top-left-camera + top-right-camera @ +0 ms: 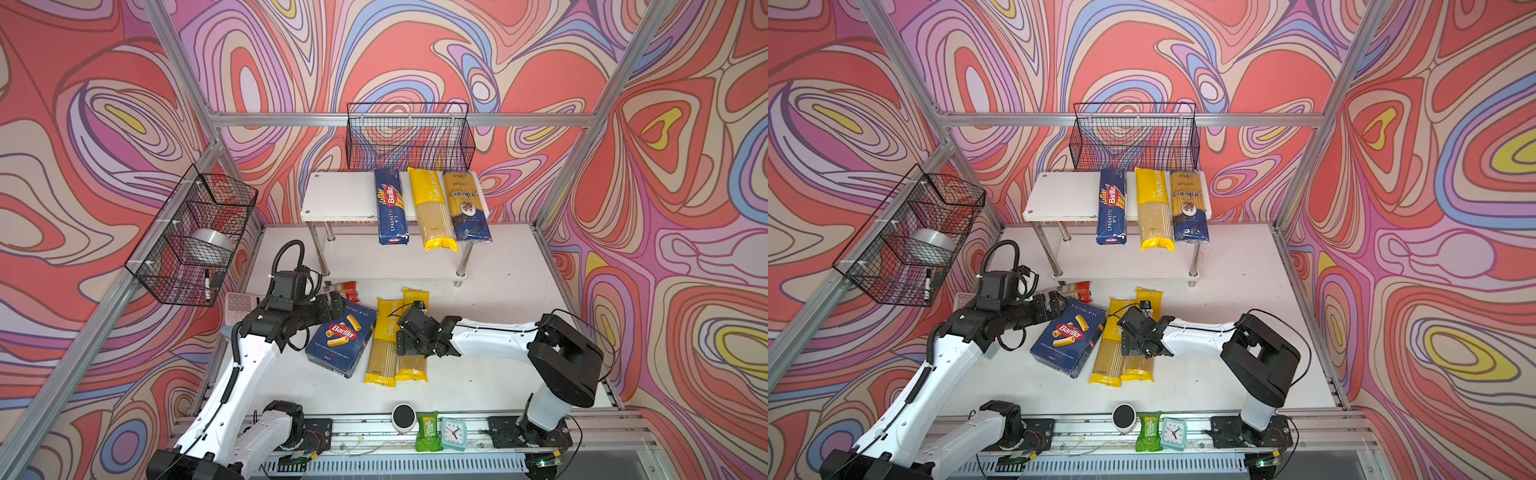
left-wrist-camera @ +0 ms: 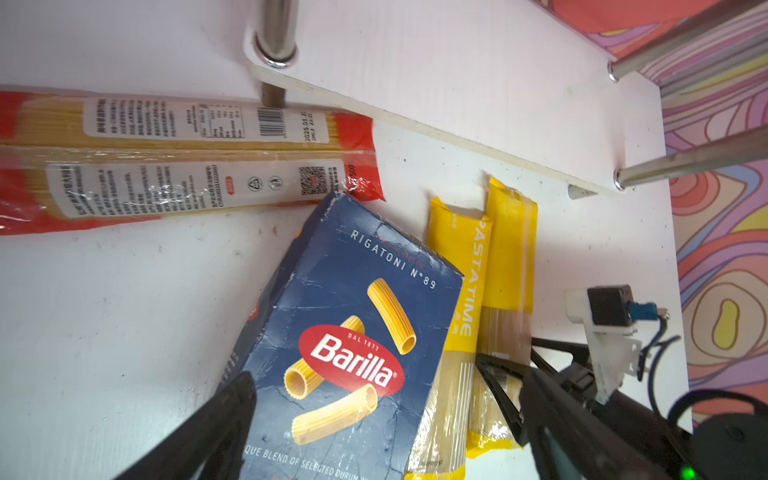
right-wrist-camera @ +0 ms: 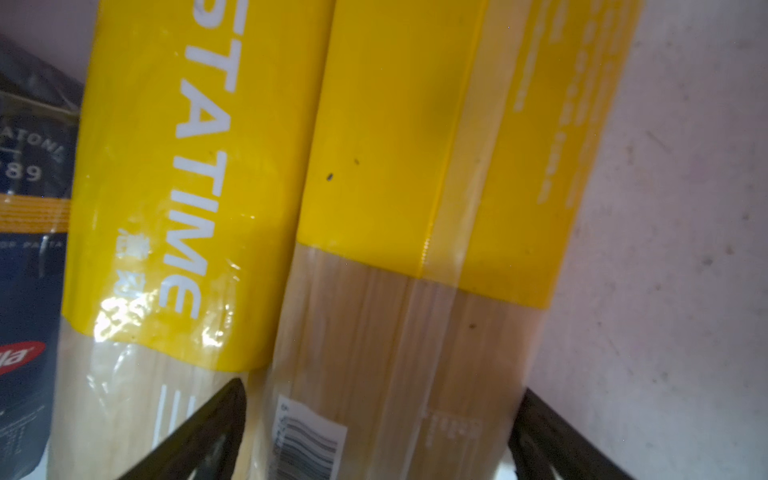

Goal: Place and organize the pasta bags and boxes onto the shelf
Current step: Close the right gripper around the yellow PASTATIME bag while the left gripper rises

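The table carries the shelf at the back, its top board holding the spaghetti box, a yellow bag and a gold bag side by side, all three overhanging the front edge. On the table in front lie the rigatoni box, flat and skewed, then an inner bag touching it and an outer bag pressed against that one. The red bag lies beside the shelf's lower board. The left gripper hovers over the rigatoni box's far corner with its fingers spread wide. The right gripper is low over the outer bag, fingers wide apart and astride it. The likely trouble is there: one fingertip sits right at the seam between the two bags, so closing could pinch the inner bag's film or drag it along. A slick, long bag held at one spot may also sag and catch the overhanging packs on the way up. The right wrist view shows that seam closest. Only the left wrist view shows the red bag's length, mostly hidden by the arm in both top views. Only the top views show the shelf's load.
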Controlling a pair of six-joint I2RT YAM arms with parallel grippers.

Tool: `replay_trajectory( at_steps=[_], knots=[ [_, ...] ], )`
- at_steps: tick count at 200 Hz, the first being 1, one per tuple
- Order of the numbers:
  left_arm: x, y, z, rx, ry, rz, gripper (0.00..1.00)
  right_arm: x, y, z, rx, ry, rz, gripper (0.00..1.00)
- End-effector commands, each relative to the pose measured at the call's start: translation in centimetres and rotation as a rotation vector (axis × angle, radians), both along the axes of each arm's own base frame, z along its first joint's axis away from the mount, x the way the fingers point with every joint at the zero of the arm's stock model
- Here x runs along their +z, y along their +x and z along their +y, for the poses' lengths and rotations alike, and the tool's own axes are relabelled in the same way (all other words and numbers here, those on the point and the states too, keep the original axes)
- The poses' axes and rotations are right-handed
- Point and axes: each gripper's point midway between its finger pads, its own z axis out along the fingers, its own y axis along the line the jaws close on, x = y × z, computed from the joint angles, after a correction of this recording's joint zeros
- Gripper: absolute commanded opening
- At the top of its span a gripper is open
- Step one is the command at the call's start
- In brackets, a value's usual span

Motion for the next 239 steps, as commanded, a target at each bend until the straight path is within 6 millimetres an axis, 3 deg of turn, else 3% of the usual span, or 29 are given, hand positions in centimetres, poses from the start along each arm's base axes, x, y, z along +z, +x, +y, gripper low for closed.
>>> replay_trajectory(
  at_steps=[1, 45, 82, 145, 159, 181, 239],
  knots=[
    [0.1, -1.0, 0.0, -0.068, 0.051, 0.033, 1.00, -1.0, -0.2, -0.3, -0.021, -0.029, 0.021, 0.98],
    [1.4, -1.3, -1.1, -0.195, 0.071, 0.001, 1.00, -1.9, -0.9, -1.2, -0.027, -0.051, 0.043, 0.98],
    [1.6, -1.9, -1.3, -0.241, 0.078, -0.032, 1.00, -2.3, -1.7, -3.2, -0.030, -0.122, 0.055, 0.98],
    [0.1, -2.7, -0.8, -0.264, 0.124, -0.045, 1.00, 0.5, -2.6, -6.4, -0.028, -0.188, 0.015, 0.98],
    [0.0, -2.9, -0.6, -0.267, 0.134, -0.057, 1.00, 1.3, -2.4, -6.0, 0.010, -0.165, -0.009, 0.98],
    [0.1, -3.0, -0.7, -0.274, 0.129, -0.081, 1.00, 2.3, -2.3, -3.6, 0.119, -0.045, -0.056, 0.98],
    [0.4, -3.4, -0.3, -0.255, 0.143, -0.107, 1.00, 2.0, -1.9, -4.2, 0.121, -0.105, -0.060, 0.98]
  ],
)
